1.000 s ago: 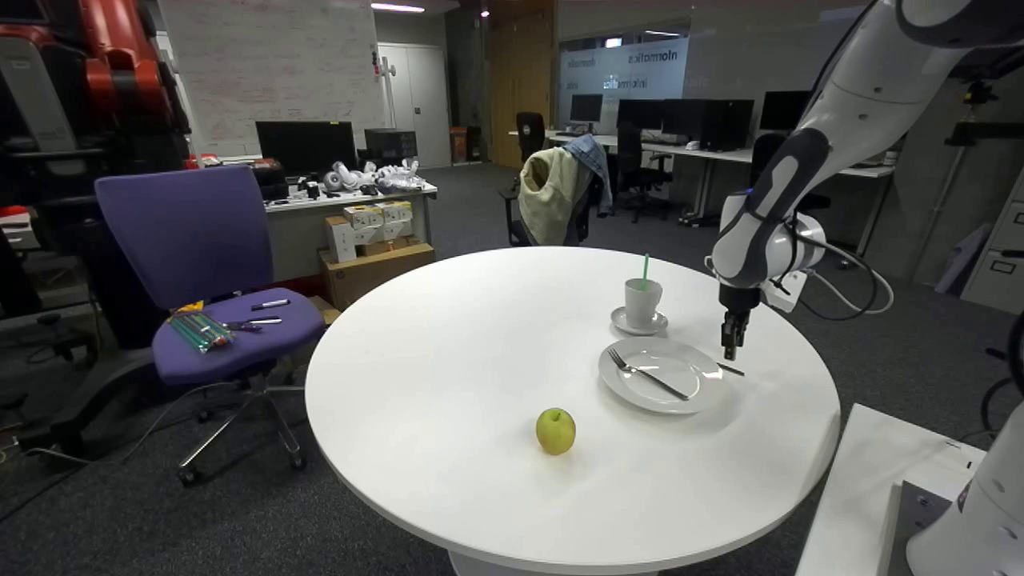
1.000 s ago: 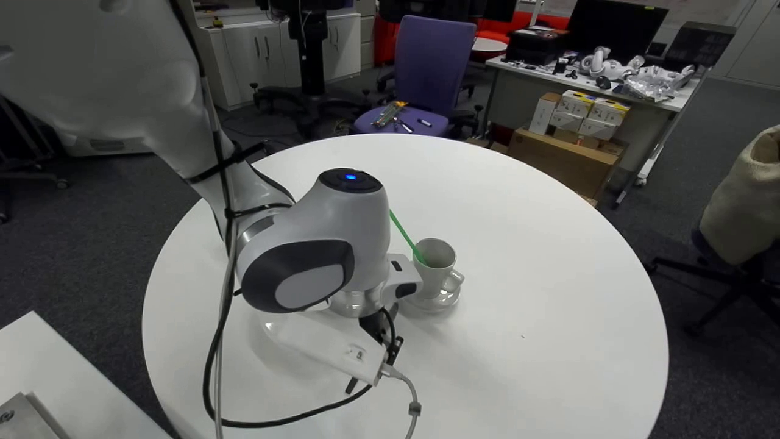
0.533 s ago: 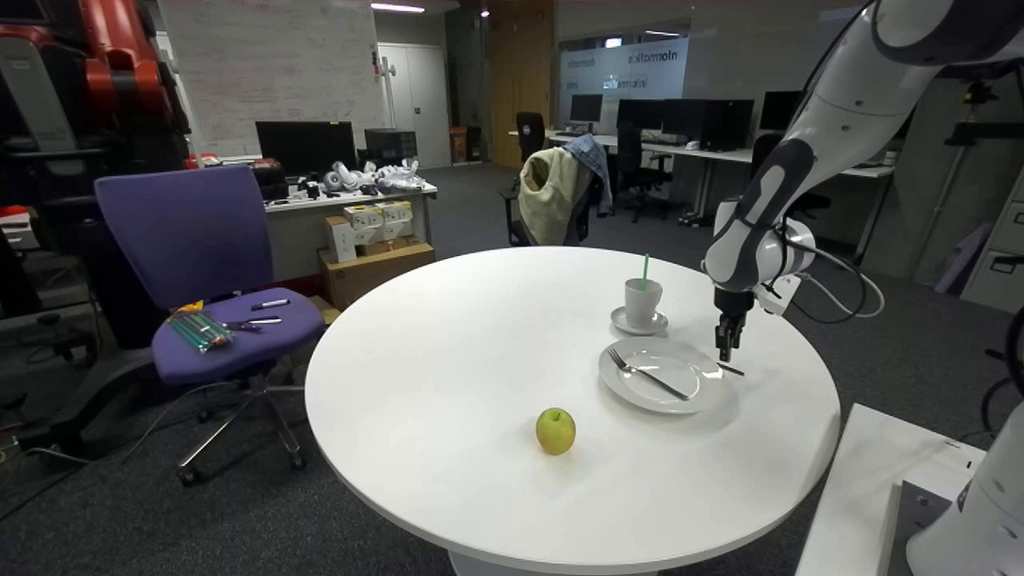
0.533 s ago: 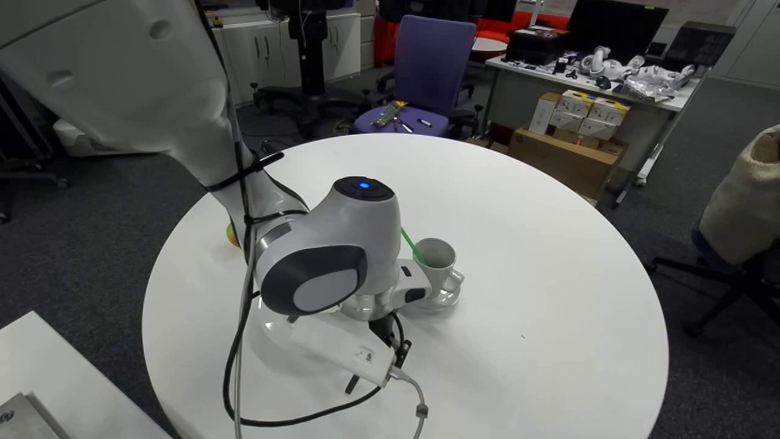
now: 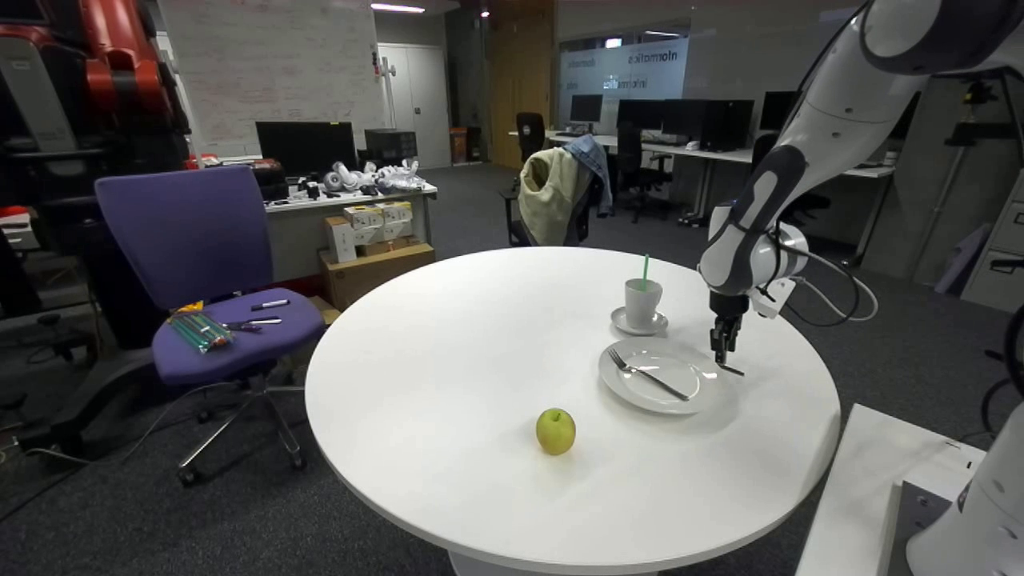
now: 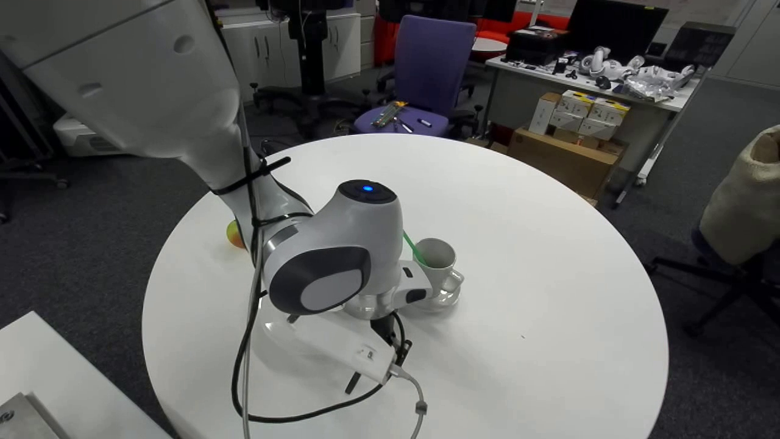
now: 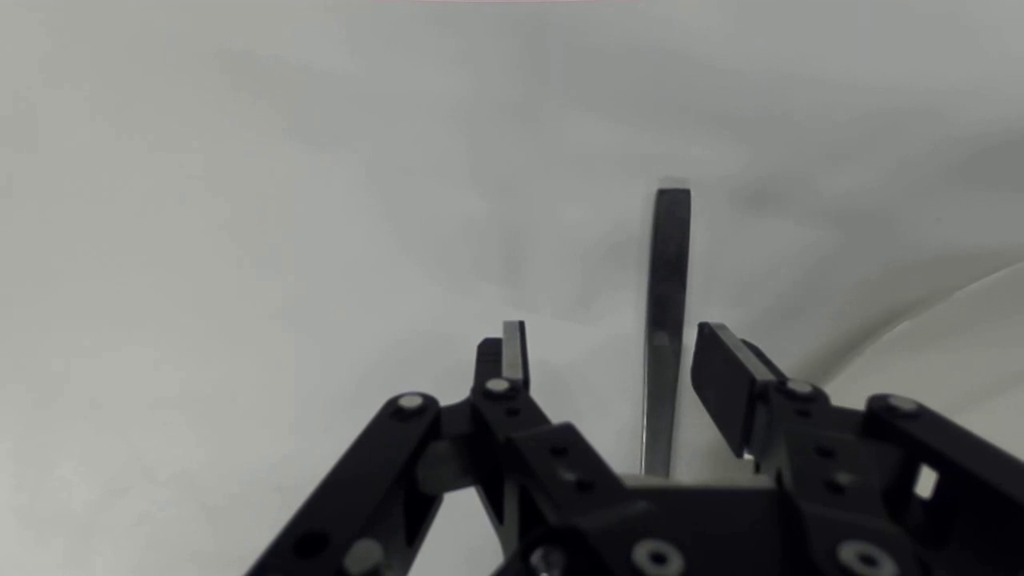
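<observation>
My gripper (image 7: 612,348) stands open above the white round table. Seen from the wrist, a slim dark metal utensil handle (image 7: 670,264) runs through the gap between its fingers, closer to the right-hand finger (image 7: 724,384) and apart from both. Its other end is hidden below the gripper body. In an exterior view the handle (image 5: 732,370) lies on the table beside the white plate (image 5: 680,352), just under the fingertips. A fork (image 5: 652,382) rests across that plate. Elsewhere the handle's end (image 6: 353,383) pokes out below the wrist camera housing, which hides most of the gripper.
Behind the plate, a white cup (image 5: 642,302) holding a green straw (image 5: 646,268) stands on a saucer (image 5: 658,326). The plate's edge (image 7: 952,344) shows at right in the wrist view. A green apple (image 5: 555,432) sits nearer the table's front; the arm partly covers it elsewhere.
My gripper has moved slightly toward the plate and lower, now above the handle. The apple has come into view beside the arm in an exterior view. Plate, fork and cup are unmoved.
</observation>
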